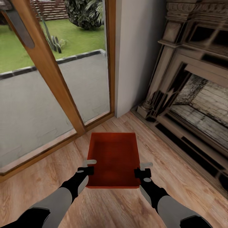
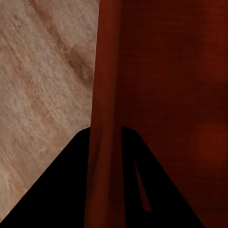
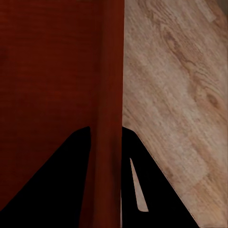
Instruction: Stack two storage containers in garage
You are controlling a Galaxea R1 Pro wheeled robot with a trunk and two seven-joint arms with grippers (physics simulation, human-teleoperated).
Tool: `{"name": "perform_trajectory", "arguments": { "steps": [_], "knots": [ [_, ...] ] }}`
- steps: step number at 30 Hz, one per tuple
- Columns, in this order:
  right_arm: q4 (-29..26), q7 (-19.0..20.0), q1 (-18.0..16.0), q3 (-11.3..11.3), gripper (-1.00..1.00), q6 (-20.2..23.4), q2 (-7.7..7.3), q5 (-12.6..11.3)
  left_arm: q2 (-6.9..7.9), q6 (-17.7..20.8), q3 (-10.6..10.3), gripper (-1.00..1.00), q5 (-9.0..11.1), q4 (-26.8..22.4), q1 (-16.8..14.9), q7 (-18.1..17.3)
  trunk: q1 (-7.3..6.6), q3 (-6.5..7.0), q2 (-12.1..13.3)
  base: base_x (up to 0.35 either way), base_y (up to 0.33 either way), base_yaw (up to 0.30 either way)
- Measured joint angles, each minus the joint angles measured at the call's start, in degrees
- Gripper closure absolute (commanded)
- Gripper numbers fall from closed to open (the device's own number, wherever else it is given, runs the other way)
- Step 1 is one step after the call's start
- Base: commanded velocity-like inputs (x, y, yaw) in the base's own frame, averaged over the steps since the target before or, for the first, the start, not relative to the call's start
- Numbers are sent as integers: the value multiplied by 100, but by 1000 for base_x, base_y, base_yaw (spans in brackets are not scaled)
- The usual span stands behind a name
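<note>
One red-orange storage container (image 1: 114, 158), open-topped and empty, sits between my two arms over the pale wood plank floor of the living room. My left gripper (image 1: 89, 166) is shut on its left side wall near the front corner. My right gripper (image 1: 142, 168) is shut on its right side wall. In the left wrist view the thin red wall (image 2: 102, 118) runs between the black fingers (image 2: 52, 194) of the left gripper (image 2: 104, 183). In the right wrist view the wall (image 3: 108, 95) passes the same way through the right gripper (image 3: 105, 183). I cannot tell whether the bin touches the floor.
A wood-framed glass door (image 1: 57, 79) onto a patio and lawn stands ahead at the left. A white wall corner (image 1: 136, 57) lies straight ahead, and the dark carved fireplace (image 1: 193, 95) runs along the right. Wood floor (image 1: 110, 205) lies around the bin.
</note>
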Motion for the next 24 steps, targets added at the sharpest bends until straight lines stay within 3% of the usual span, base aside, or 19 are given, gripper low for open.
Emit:
{"name": "perform_trajectory", "arguments": {
  "steps": [6, 24],
  "knots": [
    [0, -2, 0, 10, 100, -2, -1, -9, 1, -9, -1, 100, 4, 8, 0, -1, -2, 0, 0, -277, 0, 0],
    [-11, -65, 1, 90, 100, 30, 11, -68, 19, -14, -29, 100, 52, 23, -2, -13, -4, 64, 0, -11, 0, -33]
  ]
}}
